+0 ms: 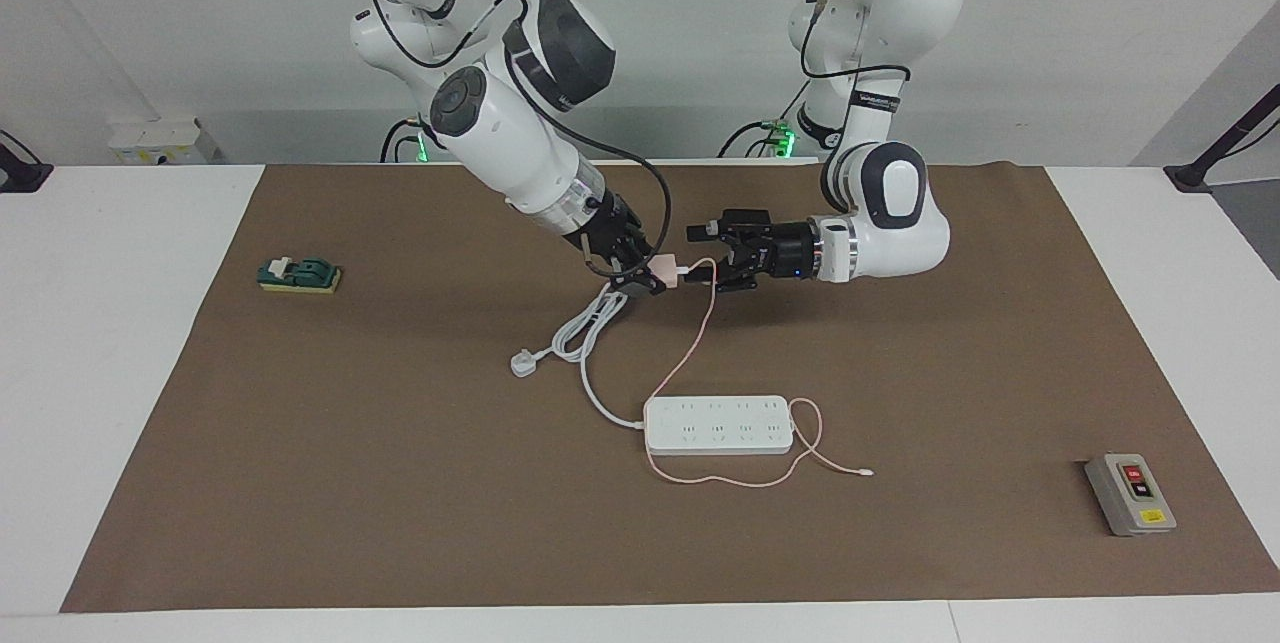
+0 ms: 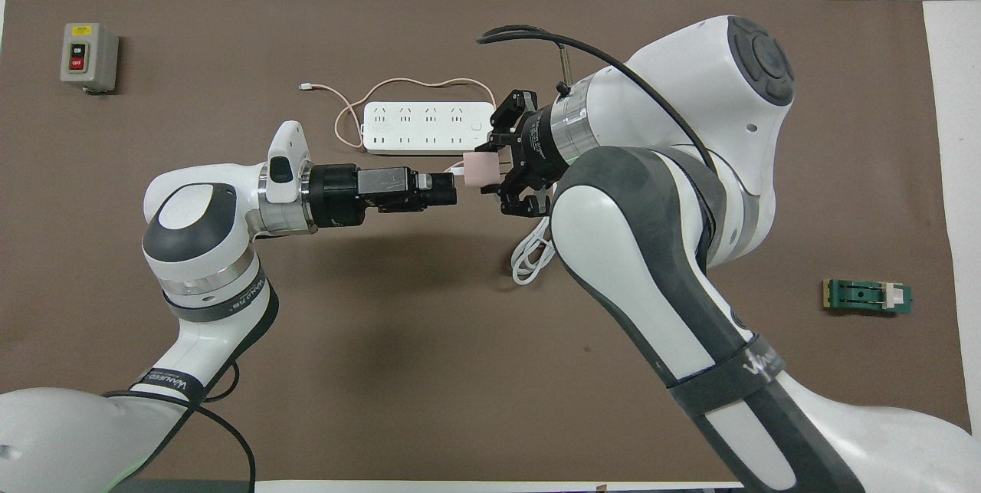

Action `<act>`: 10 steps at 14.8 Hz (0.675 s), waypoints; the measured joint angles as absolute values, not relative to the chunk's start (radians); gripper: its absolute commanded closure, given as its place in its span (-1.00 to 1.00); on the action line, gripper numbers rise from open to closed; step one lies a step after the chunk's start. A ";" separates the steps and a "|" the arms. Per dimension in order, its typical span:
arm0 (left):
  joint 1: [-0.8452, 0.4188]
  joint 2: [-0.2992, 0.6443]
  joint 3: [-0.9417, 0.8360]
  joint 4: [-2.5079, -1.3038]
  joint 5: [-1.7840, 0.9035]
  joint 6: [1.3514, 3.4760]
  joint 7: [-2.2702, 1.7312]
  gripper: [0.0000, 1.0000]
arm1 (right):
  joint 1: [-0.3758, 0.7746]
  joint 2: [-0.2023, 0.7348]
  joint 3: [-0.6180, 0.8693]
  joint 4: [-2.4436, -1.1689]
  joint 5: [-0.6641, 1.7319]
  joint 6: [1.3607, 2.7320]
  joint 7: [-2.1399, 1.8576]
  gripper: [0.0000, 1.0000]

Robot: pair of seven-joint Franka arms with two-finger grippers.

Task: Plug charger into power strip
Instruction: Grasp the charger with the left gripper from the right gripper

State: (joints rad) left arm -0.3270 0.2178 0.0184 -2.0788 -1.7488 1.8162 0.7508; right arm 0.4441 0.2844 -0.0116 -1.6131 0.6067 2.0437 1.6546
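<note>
Charger (image 1: 667, 270), a small pale-pink cube, held in the air over the brown mat (image 1: 300, 483), pinched between the fingertips of the right gripper (image 1: 650, 278). Its thin pink cable (image 1: 690, 353) hangs from the cube's free end, drops to the mat, loops round the power strip (image 1: 718, 424) and ends in a tiny white connector (image 1: 870, 472) lying toward the left arm's end of the table.

Left gripper (image 1: 703, 260), fingers spread, hovers level with the charger and faces it head-on; its tips stand just beside the cube's cable end, and contact cannot be told from either view. In the overhead view the two grippers (image 2: 490, 167) (image 2: 452, 190) point at each other with the pink cube (image 2: 480, 169) between them.

Power strip: a long white block with two rows of outlets, flat on the mat, farther from the robots than the held charger. Its thick white cord (image 1: 590, 333) runs toward the robots, lies in a loose bundle below the right gripper, and ends in a white three-pin plug (image 1: 522, 363) resting on the mat.

Grey button box (image 1: 1130, 494) with red and black buttons sits near the mat's corner at the left arm's end; a green block (image 1: 298, 274) lies at the right arm's end.
</note>
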 measured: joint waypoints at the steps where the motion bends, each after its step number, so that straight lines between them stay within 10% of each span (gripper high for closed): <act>1: -0.327 0.218 0.020 -2.074 -1.749 1.825 0.751 -1.00 | 0.444 0.284 -0.012 -1.617 0.605 2.044 1.655 1.00; 10: -0.365 0.218 0.018 -2.059 -1.759 1.892 0.751 -0.96 | 0.453 0.284 -0.012 -1.621 0.602 2.044 1.655 1.00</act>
State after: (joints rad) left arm -0.3651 0.2179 0.0183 -2.0594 -1.7591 1.8917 0.7508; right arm 0.4530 0.2843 -0.0116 -1.6211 0.6022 2.0439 1.6546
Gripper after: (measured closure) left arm 0.000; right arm 0.511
